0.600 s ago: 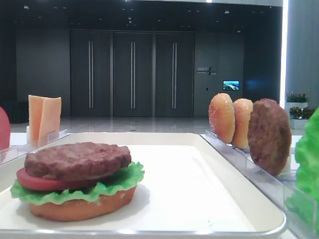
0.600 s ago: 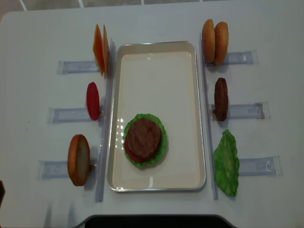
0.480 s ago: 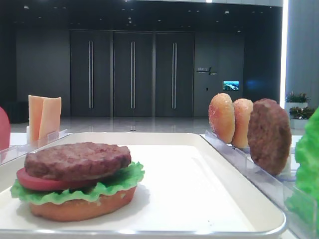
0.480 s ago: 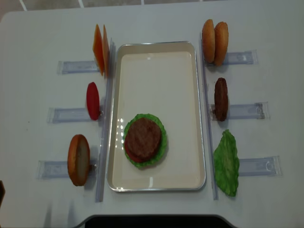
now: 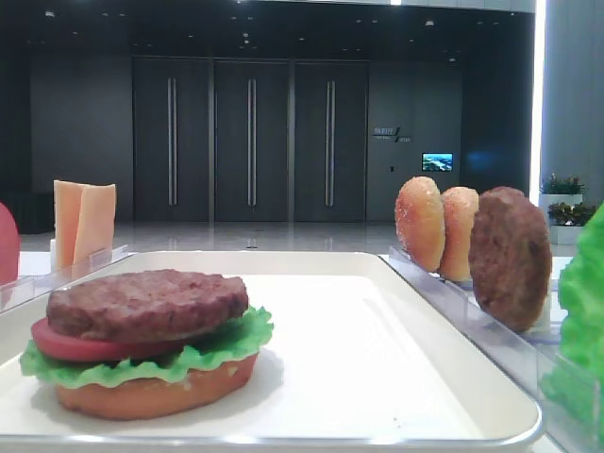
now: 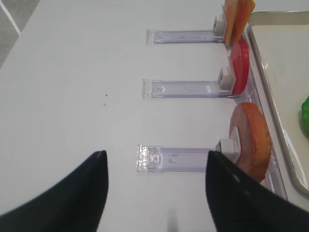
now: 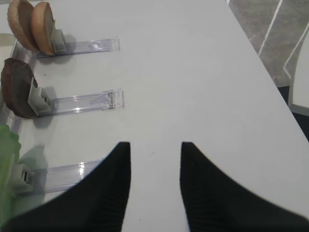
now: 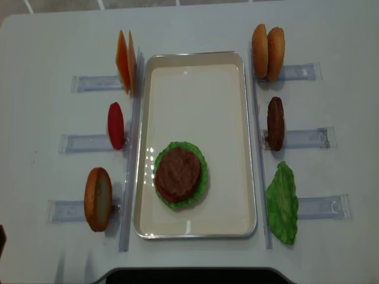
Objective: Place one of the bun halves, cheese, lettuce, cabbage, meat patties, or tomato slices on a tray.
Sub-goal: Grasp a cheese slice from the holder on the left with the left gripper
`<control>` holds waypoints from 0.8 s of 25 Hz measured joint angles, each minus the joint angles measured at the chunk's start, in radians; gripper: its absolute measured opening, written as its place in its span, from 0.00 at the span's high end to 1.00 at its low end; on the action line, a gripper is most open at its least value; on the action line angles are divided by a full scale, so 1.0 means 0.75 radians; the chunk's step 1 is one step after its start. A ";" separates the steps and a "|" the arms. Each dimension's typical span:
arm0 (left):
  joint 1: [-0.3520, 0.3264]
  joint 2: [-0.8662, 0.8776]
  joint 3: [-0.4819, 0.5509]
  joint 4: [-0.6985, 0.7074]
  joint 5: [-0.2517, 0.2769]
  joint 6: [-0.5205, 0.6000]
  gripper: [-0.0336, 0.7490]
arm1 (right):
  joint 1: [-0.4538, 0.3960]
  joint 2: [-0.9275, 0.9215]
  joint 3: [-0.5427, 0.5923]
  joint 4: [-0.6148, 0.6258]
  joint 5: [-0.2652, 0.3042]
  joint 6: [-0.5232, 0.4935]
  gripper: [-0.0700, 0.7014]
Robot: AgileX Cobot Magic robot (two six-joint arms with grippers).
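Item, tray (image 8: 195, 71): I see a stacked bun, lettuce, tomato and patty (image 8: 177, 173) on it. Cheese (image 8: 125, 70) stands upright beside its far-left corner. Left end effector (image 6: 154, 159) and right end effector (image 7: 154, 147): both spread, empty. No legible labels.

Black right gripper (image 7: 155, 186) hovering over the white table (image 7: 193, 72), jaws apart.
Two golden-tan bun halves (image 7: 31, 26), a dark brown round patty (image 7: 15, 94) and green lettuce (image 7: 7, 169) are standing in clear plastic holder strips (image 7: 84, 101).
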 joint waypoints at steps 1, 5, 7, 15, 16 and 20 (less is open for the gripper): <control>0.000 0.000 0.000 0.000 0.000 0.000 0.34 | 0.000 0.000 0.000 0.000 0.000 0.000 0.59; 0.000 0.000 0.000 0.000 0.000 0.000 0.34 | 0.000 0.000 0.000 0.000 0.000 0.000 0.59; 0.000 0.000 0.000 0.000 0.000 0.000 0.34 | 0.000 0.000 0.000 0.000 -0.001 0.000 0.59; 0.000 0.000 0.000 0.000 0.000 0.000 0.34 | 0.000 0.000 0.000 0.000 -0.001 0.000 0.59; 0.000 0.000 0.000 0.000 0.000 0.000 0.34 | 0.000 0.000 0.000 0.000 -0.001 0.000 0.59; 0.000 0.000 0.000 0.000 0.000 0.000 0.34 | 0.000 0.000 0.000 0.000 -0.003 0.000 0.59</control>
